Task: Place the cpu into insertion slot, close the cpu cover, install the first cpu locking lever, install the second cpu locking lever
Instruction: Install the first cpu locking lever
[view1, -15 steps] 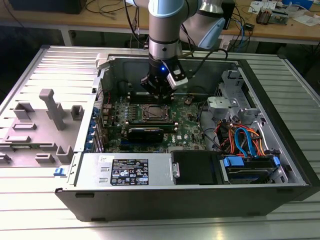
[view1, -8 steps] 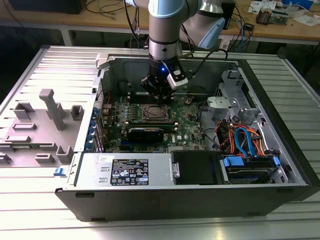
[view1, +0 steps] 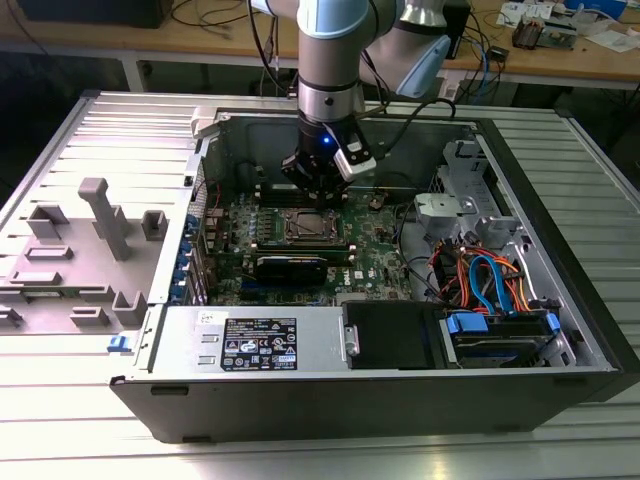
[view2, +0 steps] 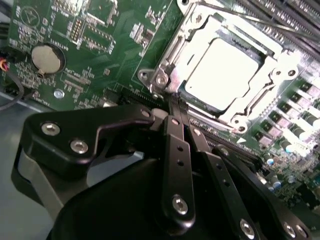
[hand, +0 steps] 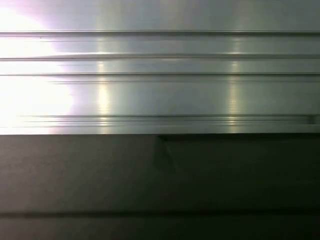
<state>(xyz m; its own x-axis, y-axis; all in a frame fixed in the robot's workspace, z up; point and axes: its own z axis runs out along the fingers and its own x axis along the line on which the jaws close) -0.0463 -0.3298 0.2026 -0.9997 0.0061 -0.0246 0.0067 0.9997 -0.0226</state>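
One arm reaches down into the open computer case (view1: 400, 300) in the exterior view, its gripper (view1: 318, 192) hanging just above the green circuit board (view1: 375, 255), directly behind the insertion slot (view1: 309, 227). Beside the case, towards the exterior view's left, a grey fixture tray (view1: 70, 270) rests on the ribbed bench (view1: 60, 440).

In the second wrist view, the cpu (view2: 223, 73) lies seated in the slot, its bright metal top showing through the window of the cpu cover (view2: 187, 31), which lies down around it. The jaws are closed together with nothing between them, their tips at the cover's near corner. A round coin cell (view2: 47, 57) sits well apart from the slot.

In the first wrist view, ribbed aluminium (hand: 160, 75) meets a dark panel (hand: 160, 175).
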